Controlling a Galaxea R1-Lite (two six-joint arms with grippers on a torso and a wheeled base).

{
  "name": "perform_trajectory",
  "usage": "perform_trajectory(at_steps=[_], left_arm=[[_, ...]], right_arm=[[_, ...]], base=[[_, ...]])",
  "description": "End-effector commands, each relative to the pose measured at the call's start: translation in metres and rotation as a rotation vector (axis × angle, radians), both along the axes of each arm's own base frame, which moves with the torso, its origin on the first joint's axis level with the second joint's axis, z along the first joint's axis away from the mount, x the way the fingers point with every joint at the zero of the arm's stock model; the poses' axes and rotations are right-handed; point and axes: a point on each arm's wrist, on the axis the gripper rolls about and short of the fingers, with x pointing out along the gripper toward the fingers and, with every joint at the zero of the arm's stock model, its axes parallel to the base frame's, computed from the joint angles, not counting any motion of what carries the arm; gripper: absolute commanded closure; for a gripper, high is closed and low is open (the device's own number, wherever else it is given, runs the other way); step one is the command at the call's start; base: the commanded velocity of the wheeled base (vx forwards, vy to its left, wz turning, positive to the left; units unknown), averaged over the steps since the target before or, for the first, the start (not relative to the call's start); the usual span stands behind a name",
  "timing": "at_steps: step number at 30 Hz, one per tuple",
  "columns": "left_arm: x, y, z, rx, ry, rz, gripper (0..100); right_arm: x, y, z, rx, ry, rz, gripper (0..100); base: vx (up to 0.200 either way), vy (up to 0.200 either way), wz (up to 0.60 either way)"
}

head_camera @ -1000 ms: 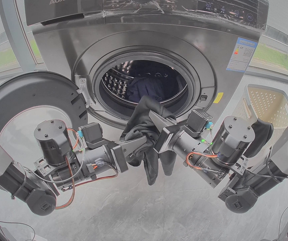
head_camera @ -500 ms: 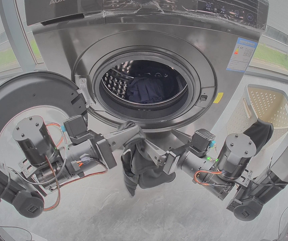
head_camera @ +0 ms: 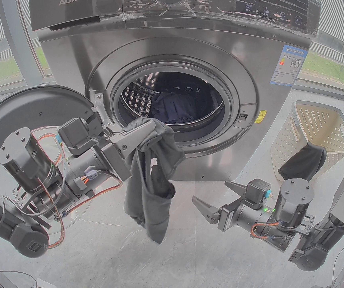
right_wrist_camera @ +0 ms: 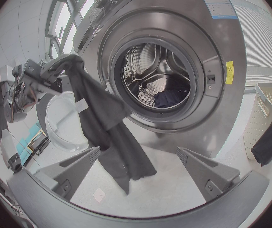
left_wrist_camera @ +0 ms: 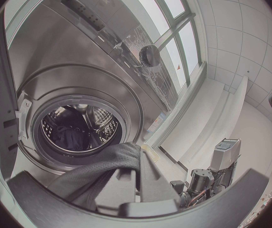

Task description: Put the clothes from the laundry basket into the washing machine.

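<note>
Glossy grey floor tiles point(head_camera: 220, 257) are carrying a brushed-steel washing machine point(head_camera: 80, 61), its round door point(head_camera: 32, 109) standing open. The left claw point(head_camera: 150, 125) is pinching a limp dark garment point(head_camera: 152, 181), which is hanging just before the porthole. The right claw point(head_camera: 210, 192) is sitting spread and empty. A perforated cream laundry basket point(head_camera: 320, 125) is holding another dark cloth point(head_camera: 304, 163), draped over its rim.
</note>
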Motion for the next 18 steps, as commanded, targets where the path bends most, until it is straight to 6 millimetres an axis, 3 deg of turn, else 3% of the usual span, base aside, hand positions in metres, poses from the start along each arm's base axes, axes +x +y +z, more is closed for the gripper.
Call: perform_trajectory(at_steps=[1, 6, 18], left_arm=[[0.004, -0.002, 0.002, -0.004, -0.015, 0.019, 100], [0.004, -0.002, 0.004, -0.009, -0.021, 0.028, 100], [0.006, -0.002, 0.009, -0.023, -0.039, 0.031, 100]], right_arm=[[-0.003, 0.004, -0.01, -0.024, 0.024, 0.018, 0], [0.004, 0.016, -0.022, -0.042, 0.038, 0.031, 0], [0.031, 0.038, -0.028, -0.019, -0.011, 0.036, 0]], base=[[0.0, 0.0, 0.0], [0.0, 0.0, 0.0], [0.0, 0.0, 0.0]])
